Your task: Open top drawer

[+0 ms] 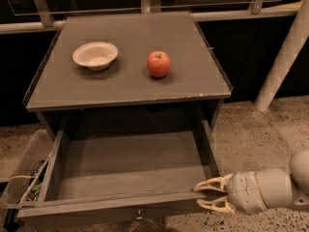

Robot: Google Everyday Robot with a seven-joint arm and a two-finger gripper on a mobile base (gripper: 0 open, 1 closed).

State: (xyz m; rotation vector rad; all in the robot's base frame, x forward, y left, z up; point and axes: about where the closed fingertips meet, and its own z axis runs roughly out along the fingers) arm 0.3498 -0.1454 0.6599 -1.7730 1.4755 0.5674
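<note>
The top drawer (125, 166) of the grey-brown cabinet stands pulled far out toward the camera, and its inside is bare. Its front panel (111, 208) runs along the bottom of the view, with the small metal knob (139, 217) just showing at its lower edge. My gripper (208, 195) is at the drawer's front right corner. Its cream fingers (211, 183) are spread, one above and one below the end of the front panel. It holds nothing. The lower drawers are out of view.
On the cabinet top (193, 81) sit a white bowl (95, 55) and a red apple (159, 64). A clear bin (21, 178) with cables stands at the lower left. A white post (285, 57) leans at the right. A metal rail (29, 27) runs behind.
</note>
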